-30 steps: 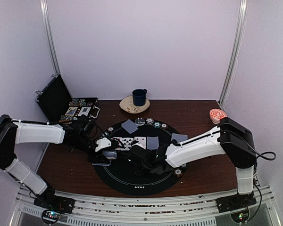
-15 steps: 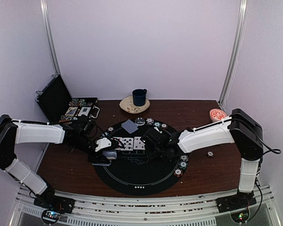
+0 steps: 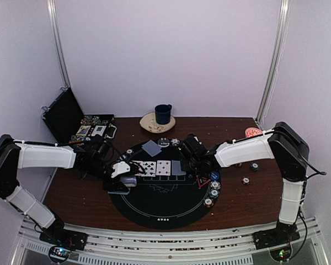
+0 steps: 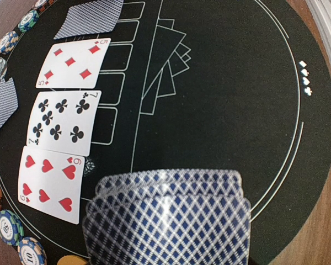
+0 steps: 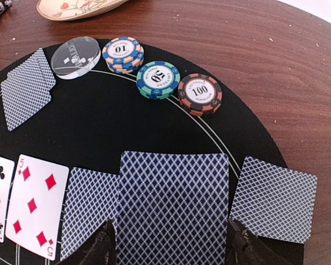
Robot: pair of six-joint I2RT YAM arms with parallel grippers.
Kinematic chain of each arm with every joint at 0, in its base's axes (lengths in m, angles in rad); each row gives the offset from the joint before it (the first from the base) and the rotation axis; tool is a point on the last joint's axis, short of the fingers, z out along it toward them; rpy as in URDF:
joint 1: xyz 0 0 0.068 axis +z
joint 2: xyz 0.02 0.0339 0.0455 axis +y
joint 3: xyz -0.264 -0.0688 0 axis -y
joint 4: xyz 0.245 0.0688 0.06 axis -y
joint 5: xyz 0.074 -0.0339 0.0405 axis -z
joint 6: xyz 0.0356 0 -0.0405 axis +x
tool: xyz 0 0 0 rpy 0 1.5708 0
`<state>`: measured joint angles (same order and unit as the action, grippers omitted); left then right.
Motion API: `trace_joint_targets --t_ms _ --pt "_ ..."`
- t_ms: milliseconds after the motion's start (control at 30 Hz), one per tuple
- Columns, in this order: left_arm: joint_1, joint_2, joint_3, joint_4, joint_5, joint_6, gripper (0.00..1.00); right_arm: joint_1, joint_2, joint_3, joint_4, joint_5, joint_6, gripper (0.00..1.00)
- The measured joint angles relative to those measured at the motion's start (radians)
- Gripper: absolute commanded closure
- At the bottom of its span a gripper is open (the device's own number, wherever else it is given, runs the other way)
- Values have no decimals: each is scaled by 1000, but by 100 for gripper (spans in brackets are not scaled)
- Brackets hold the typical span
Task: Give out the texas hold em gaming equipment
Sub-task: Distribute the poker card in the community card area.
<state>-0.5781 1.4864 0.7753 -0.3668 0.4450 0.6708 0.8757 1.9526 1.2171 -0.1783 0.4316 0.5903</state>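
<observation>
- Grey-blue backs show on the fanned deck [image 4: 165,221], which the left pincer [image 3: 123,182] holds clenched, low over the near left part of the round black mat [image 3: 160,207].
- Just beyond the deck, three face-up cards lie in a row on the mat. From left to right they are the six of hearts [image 4: 49,185], the seven of clubs [image 4: 63,121] and the five of diamonds [image 4: 74,63].
- Right of the five, a face-down board card [image 5: 88,212] lies flat on the mat.
- The right pincer [image 5: 171,248] grasps a single card [image 5: 174,207] by its two long edges, back up. It is over the far right part of the mat, and its left edge overlaps the board card in the wrist view.
- Further right, a loose face-down card [image 5: 273,196] straddles the rim of the mat, part of it over the brown wooden table [image 5: 276,66].
- At the far side of the mat lie two overlapped face-down cards [image 5: 25,88], with a clear disc [image 5: 74,55] beside them.
- Right of the disc, along the far rim, stand the 10 chips [image 5: 123,53], the 50 chips [image 5: 157,79] and the 100 chips [image 5: 199,93].
- On the right of the mat lies the red-edged triangle marker [image 3: 202,181], and rim chips [image 3: 214,185] sit just right of it.
- A dark blue mug [image 3: 163,114] stands at the far edge, and an open black case [image 3: 66,116] sits far left.
</observation>
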Motion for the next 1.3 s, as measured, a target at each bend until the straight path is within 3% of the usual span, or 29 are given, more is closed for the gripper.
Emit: trace_joint_targets --t_ms 733,1067,1300 --pt "0 0 0 0 -2 0 61 -30 30 -47 44 -34 12 31" --pt "0 0 0 0 -4 0 61 -30 30 -50 51 -63 12 27" --pt "0 0 0 0 -4 0 61 -29 30 -50 52 -72 11 19"
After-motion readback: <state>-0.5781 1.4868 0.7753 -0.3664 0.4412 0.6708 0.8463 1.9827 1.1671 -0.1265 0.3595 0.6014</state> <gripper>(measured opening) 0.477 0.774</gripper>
